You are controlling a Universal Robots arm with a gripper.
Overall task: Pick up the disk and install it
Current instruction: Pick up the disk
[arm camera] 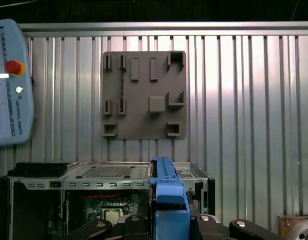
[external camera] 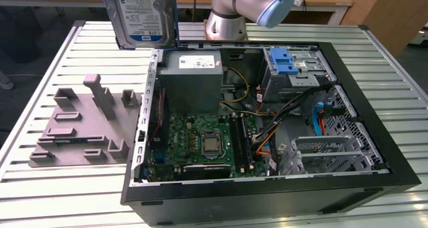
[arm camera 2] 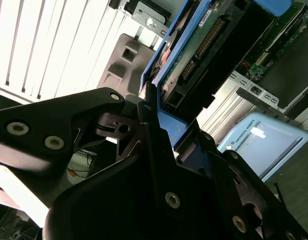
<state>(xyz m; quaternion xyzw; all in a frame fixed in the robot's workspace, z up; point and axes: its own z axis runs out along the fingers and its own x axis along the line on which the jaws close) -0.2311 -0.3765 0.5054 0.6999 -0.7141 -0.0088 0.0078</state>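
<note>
The disk (external camera: 142, 15), silver-grey with a white-and-blue label and a blue side rail, hangs upright in the air above the slatted table, just beyond the back corner of the open computer case (external camera: 374, 138) on the exterior view's left. In the second wrist view my gripper (arm camera 2: 176, 132) is shut on the disk (arm camera 2: 203, 45), with a black finger (arm camera 2: 149, 117) pressed against its blue rail. The first wrist view has the disk's blue rail (arm camera: 168, 187) standing between the fingers of my gripper (arm camera: 168, 222), above the case.
Inside the case are a grey power supply box (external camera: 194, 82), a motherboard (external camera: 200, 138), loose cables and a drive bay with a blue latch (external camera: 284, 62). A grey holder plate (external camera: 80, 123) lies beside the case. A teach pendant (arm camera: 11, 85) rests on the table.
</note>
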